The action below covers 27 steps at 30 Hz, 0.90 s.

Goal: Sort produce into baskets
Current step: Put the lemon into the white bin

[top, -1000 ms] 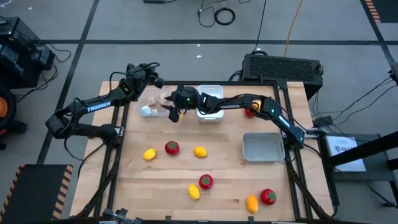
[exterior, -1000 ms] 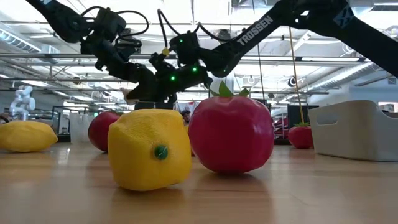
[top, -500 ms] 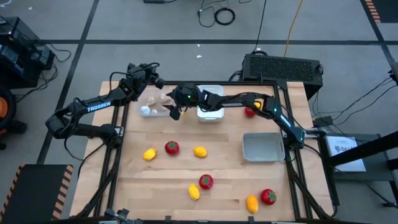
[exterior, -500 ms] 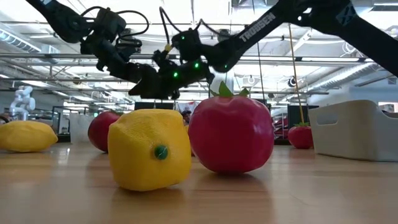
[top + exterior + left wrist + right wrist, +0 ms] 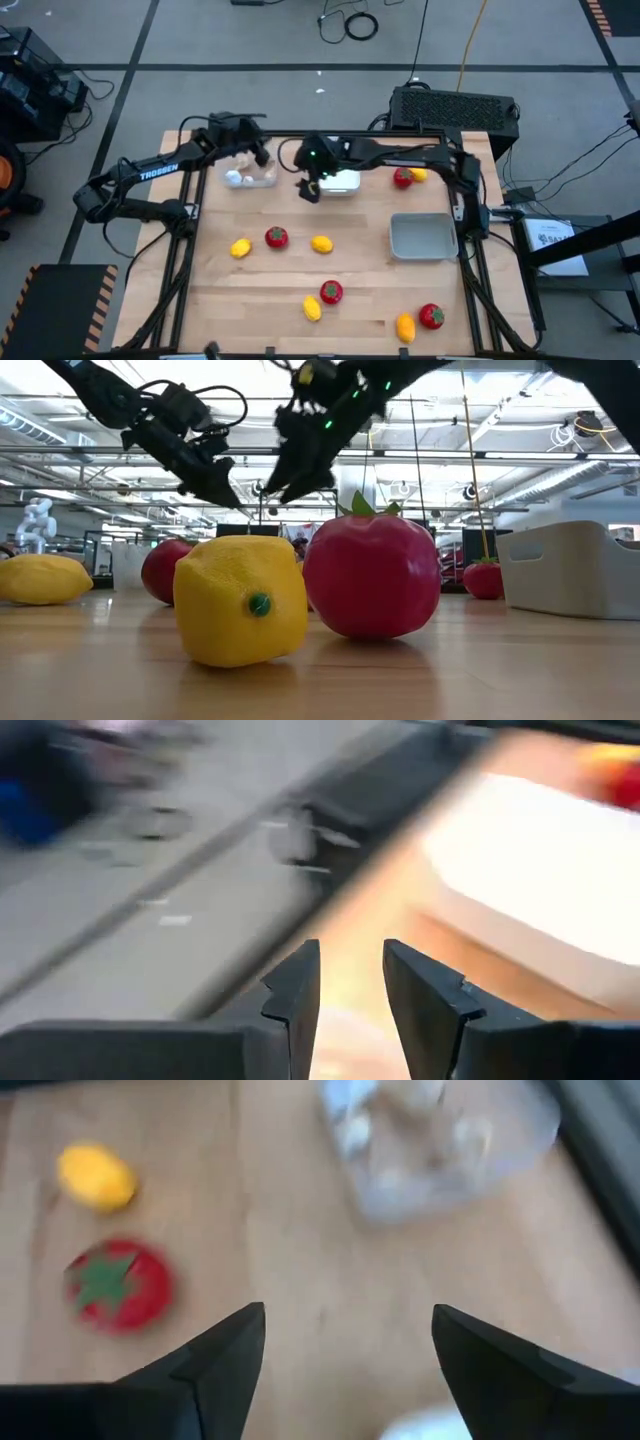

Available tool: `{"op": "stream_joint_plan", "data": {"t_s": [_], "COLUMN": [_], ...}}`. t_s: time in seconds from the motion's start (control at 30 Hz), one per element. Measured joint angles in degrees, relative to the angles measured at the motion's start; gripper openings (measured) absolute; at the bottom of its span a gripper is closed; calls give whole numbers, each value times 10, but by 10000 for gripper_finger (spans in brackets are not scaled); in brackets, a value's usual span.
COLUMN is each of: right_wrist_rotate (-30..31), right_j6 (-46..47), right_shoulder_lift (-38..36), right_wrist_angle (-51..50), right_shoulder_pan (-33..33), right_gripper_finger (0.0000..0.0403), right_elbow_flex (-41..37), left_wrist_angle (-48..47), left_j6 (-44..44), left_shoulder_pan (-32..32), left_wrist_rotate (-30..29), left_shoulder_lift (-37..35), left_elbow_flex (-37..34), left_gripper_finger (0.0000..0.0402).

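Hovering: right gripper (image 5: 309, 189) spread, empty | grey basket (image 5: 423, 237) long axis across table

Both wrist views motion-blurred: clear tray (image 5: 440, 1150) contents read only as pale blobs, white tray (image 5: 540, 870) cut by frame edge; low view hides most produce behind near lemon (image 5: 240, 600) and tomato (image 5: 372, 575).
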Motion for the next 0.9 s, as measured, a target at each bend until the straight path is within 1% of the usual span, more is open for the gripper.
{"op": "stream_joint_plan", "data": {"t_s": [0.13,0.2,0.23,0.3,0.37,0.47,0.53,0.6,0.67,0.8,0.9], "right_wrist_rotate": [0,0,0,2,17,73,116,154,178,198,200], "right_j6": [70,103,118,146,180,228,244,257,271,305,311], "right_shoulder_lift": [-40,-50,-54,-58,-59,-57,-50,-44,-37,-25,-11], "right_wrist_angle": [-124,-179,-205,-249,-258,-252,-234,-226,-213,-196,-179], "right_shoulder_pan": [33,55,68,95,126,172,201,226,246,271,278], "right_gripper_finger": [276,276,276,276,276,276,276,276,276,276,276], "right_elbow_flex": [0,0,0,0,0,-1,-1,-1,-1,-1,-1], "left_wrist_angle": [-40,-60,-73,-86,-95,-98,-115,-147,-179,-226,-230], "left_j6": [-20,-17,-16,-15,-13,-8,8,20,22,22,18], "left_shoulder_pan": [-24,-46,-60,-95,-130,-176,-198,-213,-223,-234,-242], "left_wrist_rotate": [159,214,226,225,208,187,184,183,180,165,150], "left_shoulder_lift": [-12,-23,-30,-45,-63,-90,-114,-141,-170,-236,-288], "left_elbow_flex": [0,0,0,0,0,0,0,0,0,-1,-17], "left_gripper_finger": [118,118,118,118,118,118,118,118,118,118,118]}}
